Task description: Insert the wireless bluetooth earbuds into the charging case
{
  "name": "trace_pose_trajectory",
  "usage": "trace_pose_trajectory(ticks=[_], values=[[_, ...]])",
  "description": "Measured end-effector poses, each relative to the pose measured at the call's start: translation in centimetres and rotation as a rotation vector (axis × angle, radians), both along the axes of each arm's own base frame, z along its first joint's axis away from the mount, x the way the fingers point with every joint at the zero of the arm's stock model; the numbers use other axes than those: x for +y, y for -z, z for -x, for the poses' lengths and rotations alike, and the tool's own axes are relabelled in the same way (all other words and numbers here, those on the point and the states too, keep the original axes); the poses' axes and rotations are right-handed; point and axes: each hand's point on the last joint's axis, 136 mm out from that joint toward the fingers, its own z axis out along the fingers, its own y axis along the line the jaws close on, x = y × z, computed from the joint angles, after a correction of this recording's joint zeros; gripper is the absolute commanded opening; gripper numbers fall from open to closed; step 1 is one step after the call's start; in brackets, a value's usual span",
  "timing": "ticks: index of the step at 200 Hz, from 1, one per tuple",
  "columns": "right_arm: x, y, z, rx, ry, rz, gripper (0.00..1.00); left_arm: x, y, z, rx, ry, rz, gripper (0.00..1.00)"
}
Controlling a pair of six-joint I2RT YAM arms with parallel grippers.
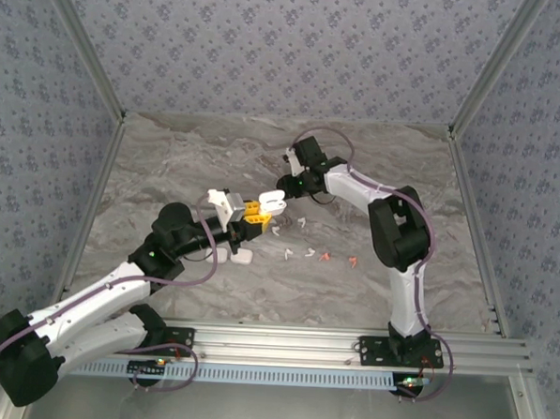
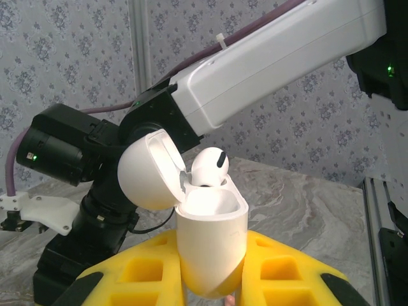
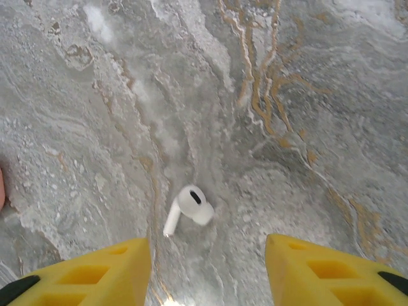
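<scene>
Your left gripper (image 2: 210, 271) was clamped on the lower body of the charging case (image 2: 211, 229), holding it upright with its lid (image 2: 148, 171) swung open. One white earbud (image 2: 209, 167) sat head-up in a socket, and I could not tell whether it was fully seated. Your right gripper (image 3: 205, 258) hung with its yellow fingers (image 3: 95, 274) spread wide and nothing between them, above a loose earbud (image 3: 190, 205) lying on its side on the marbled table (image 3: 306, 95). In the top view, more earbuds (image 1: 310, 252), white and orange-red, lay scattered on the table between the arms. You should have judged the loose bud as very light, hard and glossy, likely to skid or flip if one pad touched it before the other. The rounded head offered little to bite on, so the better hold was probably across the point where head meets stem, closing evenly and gently. The case looked smooth too, so a firm push on insertion could have twisted it between the yellow pads.
</scene>
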Motion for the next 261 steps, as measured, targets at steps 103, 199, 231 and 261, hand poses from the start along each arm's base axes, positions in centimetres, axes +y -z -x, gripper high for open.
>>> trace_pose_trajectory(ticks=[103,199,231,261], values=[[2.1,2.8,-1.0,0.035,-0.023,0.011,0.4,0.2,0.3,0.2,0.007,0.0,-0.006,0.0],[2.1,3.8,-0.3,0.064,-0.035,0.031,0.25,0.2,0.3,0.2,0.007,-0.001,-0.006,0.0],[2.2,3.6,-0.2,0.061,-0.045,0.031,0.23,0.2,0.3,0.2,0.007,-0.001,-0.007,0.0],[1.7,2.6,0.4,0.054,-0.048,0.031,0.23,0.2,0.3,0.2,0.008,-0.001,-0.007,0.0]])
